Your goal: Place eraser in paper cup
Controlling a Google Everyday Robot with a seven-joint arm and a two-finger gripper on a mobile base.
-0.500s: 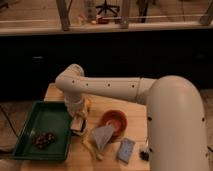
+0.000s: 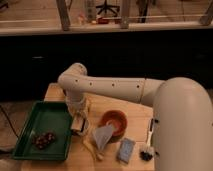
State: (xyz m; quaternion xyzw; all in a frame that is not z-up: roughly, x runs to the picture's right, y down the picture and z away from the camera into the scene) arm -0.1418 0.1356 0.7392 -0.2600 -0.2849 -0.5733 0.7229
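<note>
My gripper (image 2: 77,120) hangs from the white arm at the left of the wooden table, just right of the green tray. A small tan eraser (image 2: 77,124) sits between its tips, held low. The paper cup (image 2: 85,128) shows only as a white curved rim right beside and below the gripper, mostly hidden by it. I cannot tell whether the eraser touches the cup.
A green tray (image 2: 35,125) holds dark lumps (image 2: 44,140). An orange bowl (image 2: 115,120), a grey-white cone (image 2: 103,136), a light blue flat rectangle (image 2: 126,149), a yellowish strip (image 2: 93,149) and a small dark item (image 2: 146,155) lie to the right. My arm covers the table's right side.
</note>
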